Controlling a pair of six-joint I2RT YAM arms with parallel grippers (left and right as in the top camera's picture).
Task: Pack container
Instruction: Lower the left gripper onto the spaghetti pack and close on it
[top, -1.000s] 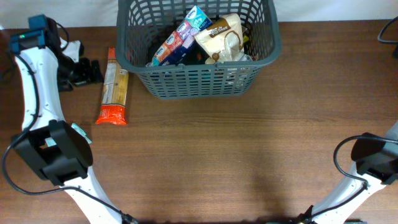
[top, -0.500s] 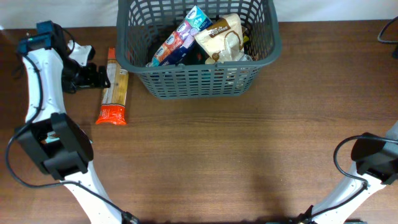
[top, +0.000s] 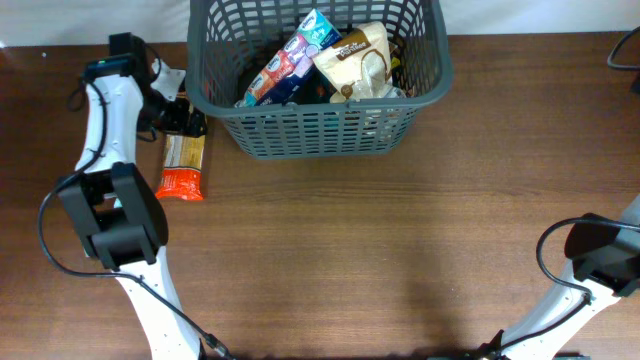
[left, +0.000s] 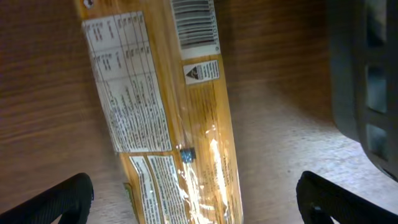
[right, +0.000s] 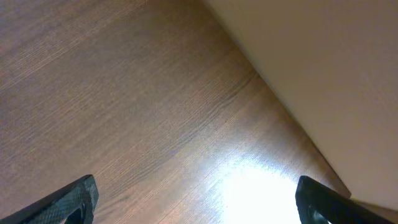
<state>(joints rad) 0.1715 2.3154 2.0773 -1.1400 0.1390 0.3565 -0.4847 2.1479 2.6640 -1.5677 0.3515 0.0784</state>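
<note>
Brown wood-grain table (top: 400, 250), pale wall behind the far edge. At far centre, the container (top: 310, 130), upright, already holding a blue packet (top: 290, 65) and a cream pouch (top: 362, 58) leaning together inside.

Still outside: a light-blue item under the left arm, and one long pasta packet (top: 181, 170), flat on the table just left of the container, orange end towards the near side, apart from the container wall.

Left gripper (top: 185, 120) hovering over the middle of that packet. In the left wrist view, fingers (left: 59, 202) spread wide with the packet lying between them, not yet touched; container wall at the right edge of that view.

Right gripper (right: 196, 199) parked at the near right corner, well apart from everything, fingers wide apart over bare wood, nothing between them.

Step in hand, as judged: approach and line-up for picking the pasta packet. Next move likely calls for lowering straight down until both fingers straddle the packet's width, closing, then lifting high enough to clear the thick rim before moving right over the container. Grip near the middle: expect little droop or swing on lift.

Versus a second ago: left gripper then well left of the packet near the table's far left corner, half a second ago just beside its left edge, now directly above it. Packet, container contents and right arm unchanged.
</note>
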